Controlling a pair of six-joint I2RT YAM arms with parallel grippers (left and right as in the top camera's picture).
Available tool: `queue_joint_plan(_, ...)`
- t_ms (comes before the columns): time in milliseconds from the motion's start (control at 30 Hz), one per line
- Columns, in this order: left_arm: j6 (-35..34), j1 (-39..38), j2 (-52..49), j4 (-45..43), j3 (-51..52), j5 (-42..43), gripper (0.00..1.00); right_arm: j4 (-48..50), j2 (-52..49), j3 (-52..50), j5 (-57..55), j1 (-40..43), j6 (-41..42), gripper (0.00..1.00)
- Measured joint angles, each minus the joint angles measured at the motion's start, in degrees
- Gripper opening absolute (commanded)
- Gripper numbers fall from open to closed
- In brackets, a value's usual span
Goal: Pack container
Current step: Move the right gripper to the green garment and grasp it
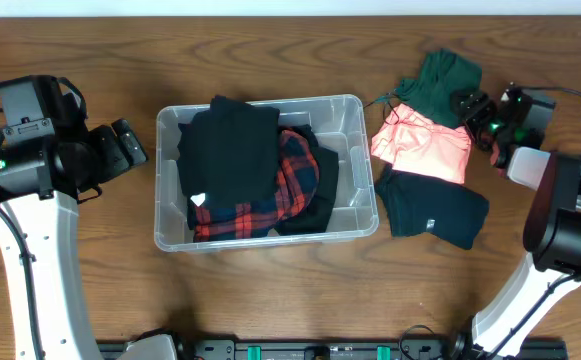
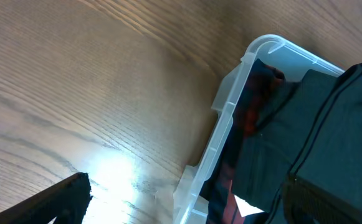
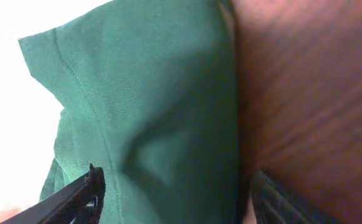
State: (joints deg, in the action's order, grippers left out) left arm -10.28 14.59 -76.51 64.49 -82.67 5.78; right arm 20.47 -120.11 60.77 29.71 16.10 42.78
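Note:
The clear container (image 1: 362, 160) stands mid-table, holding a black garment (image 1: 230, 150) over a red plaid one (image 1: 295, 170). My left gripper (image 1: 135, 145) hovers open just left of it, holding nothing. In the left wrist view the container's rim (image 2: 230, 118) runs between the wide fingers of the left gripper (image 2: 187, 205). To the container's right lie a green garment (image 1: 440, 80), a pink one (image 1: 425, 145) and a dark teal one (image 1: 435, 210). My right gripper (image 1: 465, 105) is at the green garment's right edge. Up close, the right gripper (image 3: 181, 199) is open, with green cloth (image 3: 156, 112) between its fingers.
Bare wood table (image 1: 90, 60) surrounds the container. The right arm's base (image 1: 570, 220) stands at the bottom edge, below the dark teal garment. The left arm's column (image 1: 30, 250) rises along the left edge.

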Motion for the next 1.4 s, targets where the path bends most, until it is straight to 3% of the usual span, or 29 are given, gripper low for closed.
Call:
queue_joint_plan(300,0.0,0.0,0.0,0.0,0.0,0.0,0.98,1.9,-2.3,0.9,2.1,0.0,-2.9,0.49)
queue_joint_plan(500,0.0,0.0,0.0,0.0,0.0,0.0,0.98,1.7,-3.3,0.7,2.5,0.2,-4.8,0.05)
queue_joint_plan(533,0.0,0.0,0.0,0.0,0.0,0.0,0.98,1.8,-3.5,0.5,2.8,0.2,-4.7,0.02)
queue_joint_plan(867,0.0,0.0,0.0,0.0,0.0,0.0,0.98,2.7,-2.9,-0.2,8.8,3.0,-4.5,0.01)
queue_joint_plan(1067,0.0,0.0,0.0,0.0,0.0,0.0,0.98,6.4,3.1,-1.0,17.3,3.9,-2.6,0.01)
queue_joint_plan(1400,0.0,0.0,0.0,0.0,0.0,0.0,0.98,31.1,12.2,-1.0,30.4,3.3,15.1,0.01)
